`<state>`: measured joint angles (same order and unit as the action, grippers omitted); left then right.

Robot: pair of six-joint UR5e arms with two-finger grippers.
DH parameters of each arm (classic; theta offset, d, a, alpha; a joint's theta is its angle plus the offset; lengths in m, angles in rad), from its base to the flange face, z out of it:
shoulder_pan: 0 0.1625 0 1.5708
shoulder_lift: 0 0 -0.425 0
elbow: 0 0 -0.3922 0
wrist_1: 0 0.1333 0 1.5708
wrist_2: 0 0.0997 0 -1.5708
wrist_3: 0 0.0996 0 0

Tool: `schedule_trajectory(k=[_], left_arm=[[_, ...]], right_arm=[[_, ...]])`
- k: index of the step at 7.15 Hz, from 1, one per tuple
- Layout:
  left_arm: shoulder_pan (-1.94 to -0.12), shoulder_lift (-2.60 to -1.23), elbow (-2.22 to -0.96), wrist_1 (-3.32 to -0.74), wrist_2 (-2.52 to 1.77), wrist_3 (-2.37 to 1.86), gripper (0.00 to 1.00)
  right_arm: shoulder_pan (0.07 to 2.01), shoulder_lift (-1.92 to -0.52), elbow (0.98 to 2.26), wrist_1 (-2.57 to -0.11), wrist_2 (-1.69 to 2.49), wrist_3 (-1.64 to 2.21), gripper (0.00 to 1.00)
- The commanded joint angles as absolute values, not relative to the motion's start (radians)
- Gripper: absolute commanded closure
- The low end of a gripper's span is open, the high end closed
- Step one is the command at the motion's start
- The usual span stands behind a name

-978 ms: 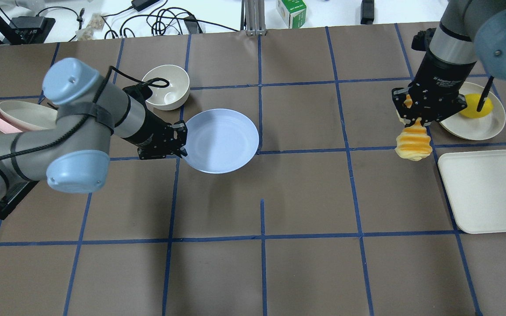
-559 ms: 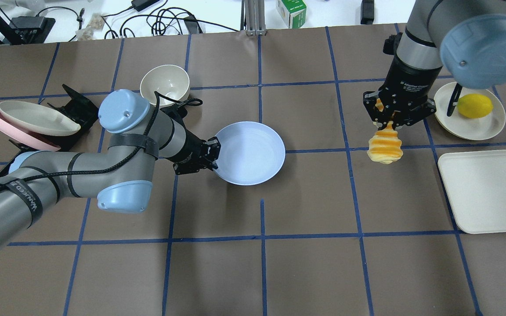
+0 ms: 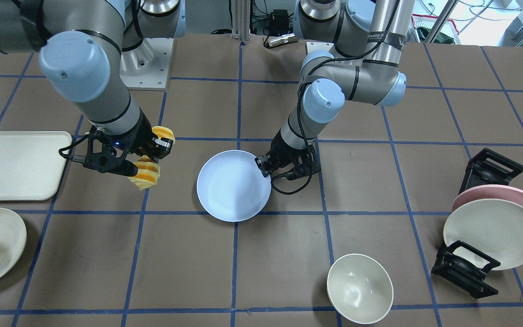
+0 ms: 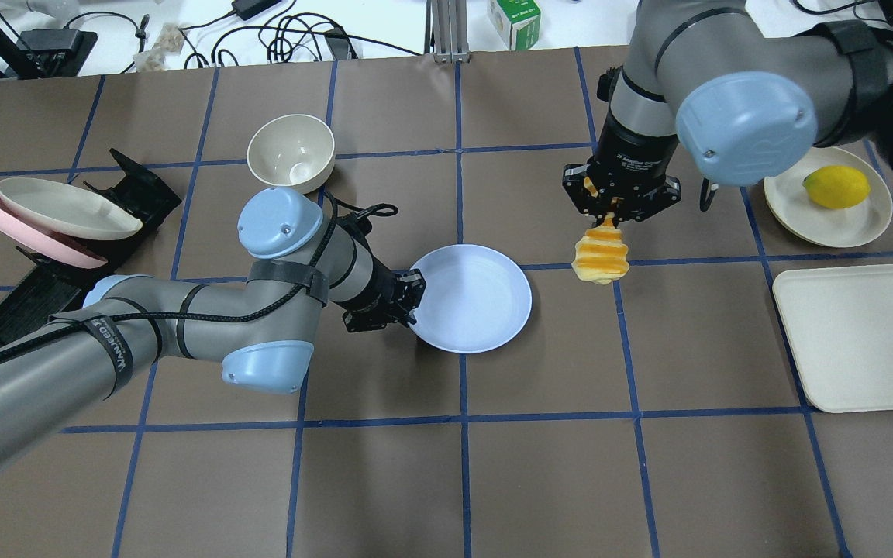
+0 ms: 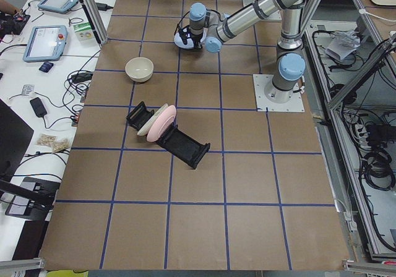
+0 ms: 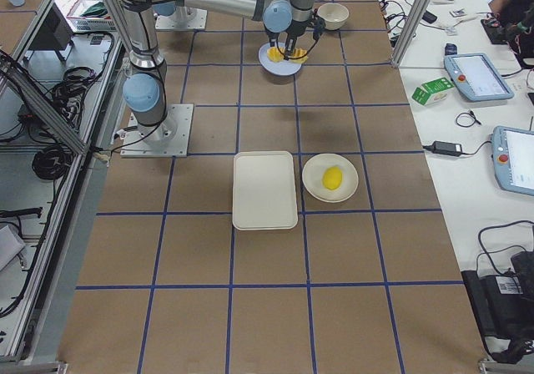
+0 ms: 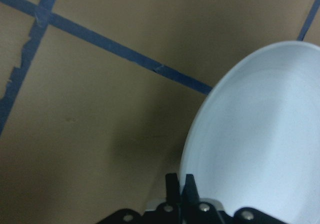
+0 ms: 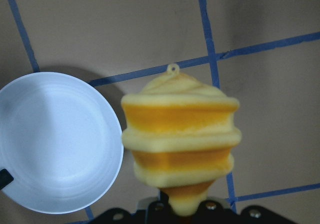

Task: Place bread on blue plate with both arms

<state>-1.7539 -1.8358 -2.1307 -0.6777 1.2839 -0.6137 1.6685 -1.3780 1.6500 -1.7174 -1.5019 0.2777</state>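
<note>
The blue plate (image 4: 477,298) is near the table's middle, also in the front view (image 3: 232,188). My left gripper (image 4: 414,297) is shut on its left rim, seen pinching the rim in the left wrist view (image 7: 181,181). The bread (image 4: 601,260), a ridged yellow-orange loaf, hangs from my right gripper (image 4: 609,219), which is shut on its middle. The bread is in the air just right of the plate, apart from it. The right wrist view shows the bread (image 8: 180,139) with the plate (image 8: 55,144) to its left.
A cream bowl (image 4: 291,153) stands behind the left arm. A black rack (image 4: 136,194) holds a pink and a cream plate at far left. A lemon (image 4: 836,187) lies on a cream plate (image 4: 803,221) at far right, with a white tray (image 4: 865,333) in front of it.
My left gripper has carried the blue plate rightward, toward the table's middle. My right gripper has carried the bread leftward, away from the lemon plate and close to the blue plate.
</note>
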Motion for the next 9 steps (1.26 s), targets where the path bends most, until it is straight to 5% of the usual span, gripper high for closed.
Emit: schedule_trajectory(k=[1,2,5,9], left_arm=[[-1.758,-1.815,-2.146,-0.676,1.302,-0.614,0.35],[-1.752,-1.79,-2.135,-0.67,1.349,-0.609,0.0],[-1.653,-1.685,-2.029,-0.897,1.384,-0.397,0.0],[-1.577,-1.592,-1.674,-1.469,1.519,0.039,0.0]], right_arm=[[1.738,-1.326,1.651,-1.822,-1.505,0.29,1.0],[1.765,-1.301,1.651,-1.842,-1.508,0.29,1.0],[1.845,-1.221,1.651,-1.946,-1.5,0.302,1.0],[1.966,-1.1,1.654,-2.026,-1.5,0.399,1.0]])
